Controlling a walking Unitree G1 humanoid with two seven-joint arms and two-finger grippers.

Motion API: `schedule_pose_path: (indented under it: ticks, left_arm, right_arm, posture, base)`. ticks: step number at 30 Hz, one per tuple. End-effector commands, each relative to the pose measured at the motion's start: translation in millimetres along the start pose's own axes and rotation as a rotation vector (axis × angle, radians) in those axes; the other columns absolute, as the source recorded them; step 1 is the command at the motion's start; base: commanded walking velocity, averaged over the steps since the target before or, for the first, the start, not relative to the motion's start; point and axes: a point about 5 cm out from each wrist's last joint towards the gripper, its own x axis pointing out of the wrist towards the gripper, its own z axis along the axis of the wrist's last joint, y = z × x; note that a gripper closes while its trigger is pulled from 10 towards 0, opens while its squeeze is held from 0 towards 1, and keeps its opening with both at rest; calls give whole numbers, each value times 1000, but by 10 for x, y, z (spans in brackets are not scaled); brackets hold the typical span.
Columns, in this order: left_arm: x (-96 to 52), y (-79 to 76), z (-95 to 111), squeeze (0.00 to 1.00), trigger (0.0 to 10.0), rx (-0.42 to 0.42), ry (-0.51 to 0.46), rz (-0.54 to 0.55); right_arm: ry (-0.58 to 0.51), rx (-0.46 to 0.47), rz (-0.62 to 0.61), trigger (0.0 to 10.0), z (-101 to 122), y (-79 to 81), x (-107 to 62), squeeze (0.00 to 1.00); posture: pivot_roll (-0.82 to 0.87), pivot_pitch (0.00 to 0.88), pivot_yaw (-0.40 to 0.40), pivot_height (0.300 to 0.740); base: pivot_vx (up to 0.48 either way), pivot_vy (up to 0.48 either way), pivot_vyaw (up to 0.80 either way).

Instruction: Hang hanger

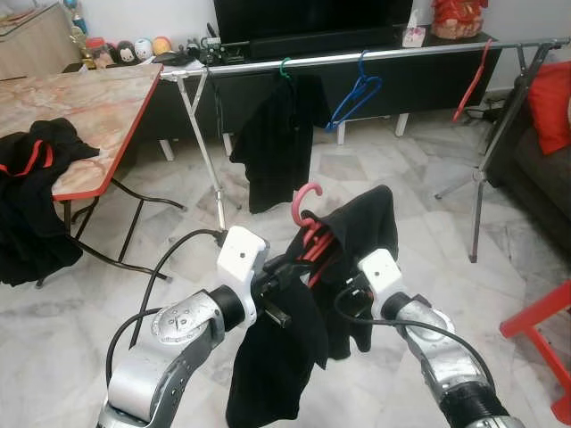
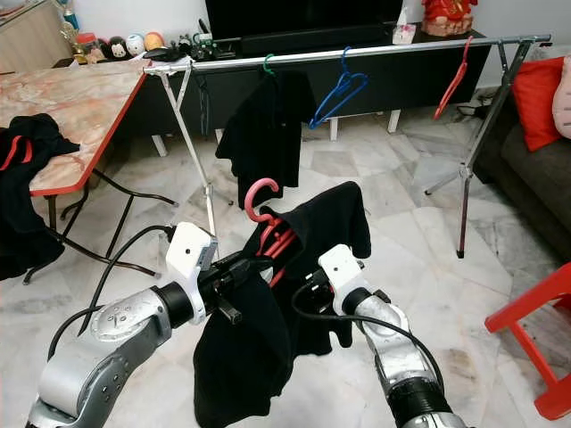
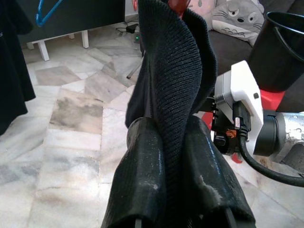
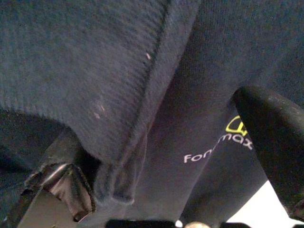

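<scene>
While its pink hook is curving up between the two arms, the red hanger (image 1: 308,234) is carrying a black garment (image 1: 294,330) low before the robot. The left hand (image 3: 178,190) is pinching a fold of that garment; the right hand (image 4: 190,156) is straddling the cloth, its grip unclear. Beyond, a rail (image 1: 375,55) is bearing a blue hanger (image 1: 355,94) and a dark shirt (image 1: 272,143).
</scene>
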Motion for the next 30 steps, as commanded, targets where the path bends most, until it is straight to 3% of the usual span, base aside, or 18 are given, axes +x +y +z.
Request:
schedule_pose_path:
  ticks: [1,29,30]
  left_arm:
    - [-17,-36,99,0,10000,14,-40,-19]
    - [-34,-71,89,0,10000,0,-39,-36]
    - [-38,-57,66,0,10000,-1,-32,-29]
  right_arm:
    - [-10,1,-1,0,17,9,22,0]
    - [-44,17,-8,0,44,27,58,0]
    - [-37,19,-10,10000,19,40,43,0]
  posture:
    - [-26,0,60,740]
    - [-22,0,60,740]
    - [-22,0,60,740]
  base:
    - [0,0,0]
    - [0,0,0]
    - [0,0,0]
